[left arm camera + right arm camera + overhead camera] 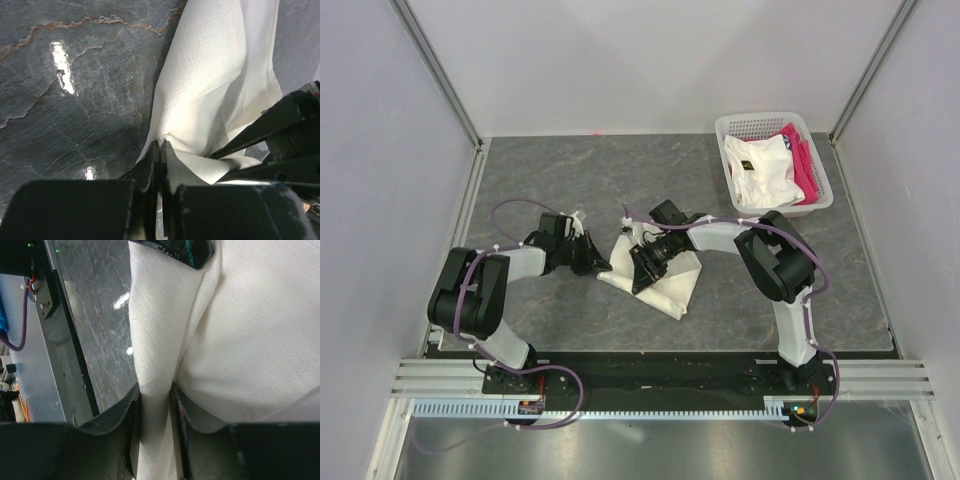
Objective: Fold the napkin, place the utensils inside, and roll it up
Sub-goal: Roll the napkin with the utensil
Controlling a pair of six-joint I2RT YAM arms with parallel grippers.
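Napkin [665, 285] mid-fold on surface [570, 180], clamped by left tool [162, 147] at an edge and right tool [155, 400] on a bunched fold (spoon nowhere visible); inserting, rolling undone.

The napkin [670, 287] lies on the table [570, 170] — basket [757, 117] behind it, rightward.

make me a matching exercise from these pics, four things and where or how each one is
1 napkin
2 left gripper
3 right gripper
4 basket

a far right corner of the table
b fingers pinched tight on a thin napkin edge
c fingers slightly apart, thick napkin fold between them
d bunched up mid-table, held from both sides

Pairs: 1-d, 2-b, 3-c, 4-a
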